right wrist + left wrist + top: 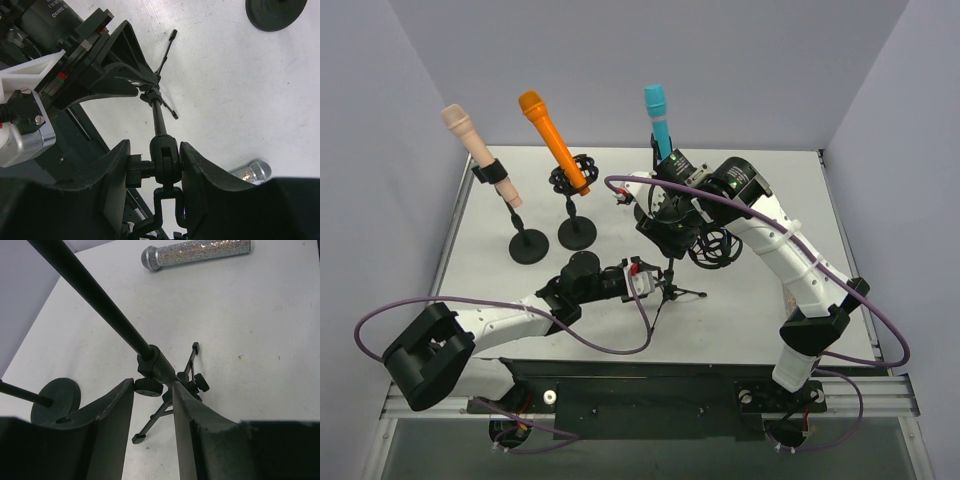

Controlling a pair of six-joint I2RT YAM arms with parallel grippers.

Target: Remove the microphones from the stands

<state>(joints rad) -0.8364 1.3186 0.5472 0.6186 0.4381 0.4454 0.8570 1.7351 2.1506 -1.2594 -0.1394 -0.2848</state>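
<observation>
Your left gripper (151, 387) is closing on the stand (100, 302) low on the pole; your right gripper (155, 147) clamps its top joint. Mic (200, 251) lies loose on tabletop (250, 340).

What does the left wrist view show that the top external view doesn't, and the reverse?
Only the left wrist view: the head of a silver glitter microphone lying on the table. Only the top external view: the peach microphone, orange microphone and blue microphone raised on stands, and the right arm. Both: the tripod stand, the left gripper closing on its lower pole, and a round stand base.
</observation>
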